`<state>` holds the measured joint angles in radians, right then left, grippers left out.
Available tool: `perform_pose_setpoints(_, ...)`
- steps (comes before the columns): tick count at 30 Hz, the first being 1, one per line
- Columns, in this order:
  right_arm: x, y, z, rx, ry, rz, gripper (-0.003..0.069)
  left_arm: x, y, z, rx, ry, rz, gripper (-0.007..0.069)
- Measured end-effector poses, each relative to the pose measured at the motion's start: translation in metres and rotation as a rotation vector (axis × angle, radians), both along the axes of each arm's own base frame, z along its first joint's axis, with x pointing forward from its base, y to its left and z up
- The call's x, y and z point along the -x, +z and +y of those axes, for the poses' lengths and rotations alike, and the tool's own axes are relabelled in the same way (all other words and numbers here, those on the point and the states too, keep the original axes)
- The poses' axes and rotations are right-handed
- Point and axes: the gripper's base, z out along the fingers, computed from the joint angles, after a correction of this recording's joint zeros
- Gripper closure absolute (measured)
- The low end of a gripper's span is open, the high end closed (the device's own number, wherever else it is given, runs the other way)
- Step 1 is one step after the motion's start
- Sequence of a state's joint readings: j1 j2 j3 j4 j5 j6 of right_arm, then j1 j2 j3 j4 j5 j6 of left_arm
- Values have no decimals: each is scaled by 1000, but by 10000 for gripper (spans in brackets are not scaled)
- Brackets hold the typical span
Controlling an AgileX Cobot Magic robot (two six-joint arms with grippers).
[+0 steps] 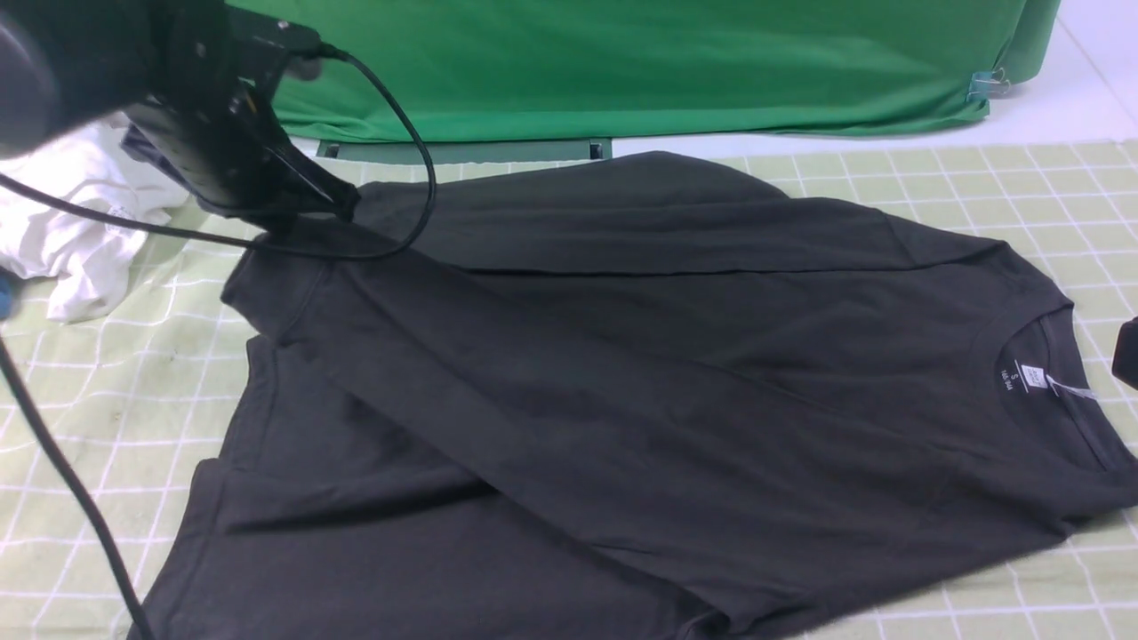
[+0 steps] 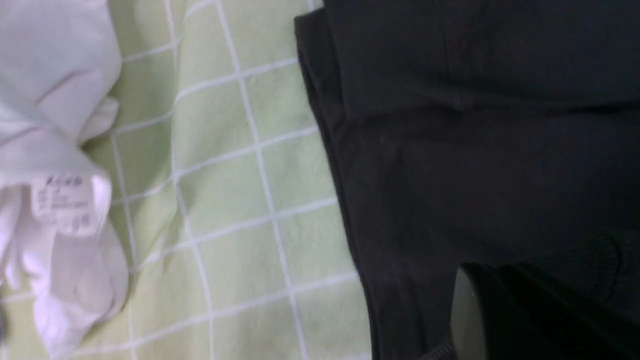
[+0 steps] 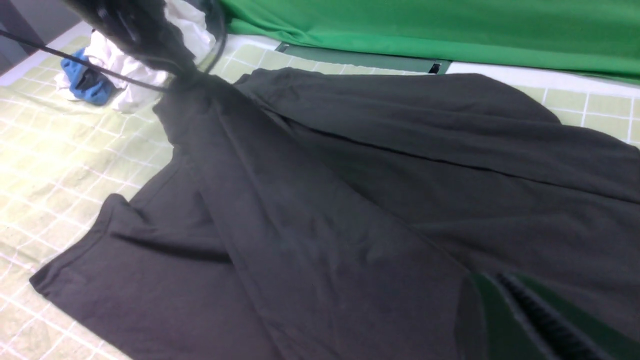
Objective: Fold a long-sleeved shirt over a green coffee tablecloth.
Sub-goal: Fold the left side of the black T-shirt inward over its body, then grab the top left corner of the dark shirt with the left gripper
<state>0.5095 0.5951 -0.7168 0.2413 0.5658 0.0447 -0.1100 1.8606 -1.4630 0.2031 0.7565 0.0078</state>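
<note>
Long-sleeved shirt is black and lies spread over most of the green coffee tablecloth, hem to the left, collar to the right. Far left, a crumpled white garment sits on the cloth's back corner, clear of the shirt, with something blue bunched beside it. Next is the left gripper, jaws pinched tight on the end of a sleeve. That sleeve runs diagonally across the shirt's body, and the fabric rises to the tips there. A black cable loops off that arm over the shirt. Plain bright green fabric hangs along the back. Toward the right, the neck opening shows its white neck label. The right gripper hangs just beside the collar, fingers together over the shirt, and I can't make out any cloth between them.
</note>
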Motion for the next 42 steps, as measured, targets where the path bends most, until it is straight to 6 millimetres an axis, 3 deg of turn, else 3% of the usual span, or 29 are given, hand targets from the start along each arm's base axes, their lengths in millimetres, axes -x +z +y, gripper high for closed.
perform_pose_setpoints(6, -8, -6, 5, 47, 8, 80, 613, -9, -1, -2, 13, -23, -84, 522)
perform_pose_setpoints(12, -37, -3, 25, 220, 68, 326, 557, -10, 9, -1, 24, 19, -76, 308)
perform_pose_setpoints(16, -55, -8, 39, 324, 116, 465, 496, 0, 23, 2, 38, 112, 5, 281)
perform_pose_setpoints(20, -68, -30, 67, 432, 216, 570, 408, 26, 39, 5, 31, 160, 131, 396)
perform_pose_setpoints(21, -69, -43, 84, 496, 279, 592, 384, 42, 49, 6, 39, 165, 135, 483)
perform_pose_setpoints(24, -68, -63, 110, 573, 319, 597, 352, 77, 60, 6, 91, 167, 126, 591)
perform_pose_setpoints(25, -67, -66, 114, 582, 321, 599, 349, 79, 54, 6, 92, 167, 142, 594)
perform_pose_setpoints(29, -67, -97, 141, 646, 345, 622, 329, 136, 54, 4, 195, 174, 145, 620)
perform_pose_setpoints(33, -76, -123, 155, 683, 337, 660, 325, 187, 31, 7, 236, 203, 189, 622)
perform_pose_setpoints(39, -85, -150, 167, 704, 325, 691, 325, 230, 9, 11, 250, 238, 204, 622)
perform_pose_setpoints(42, -88, -159, 171, 705, 324, 693, 325, 239, 4, 13, 248, 254, 210, 623)
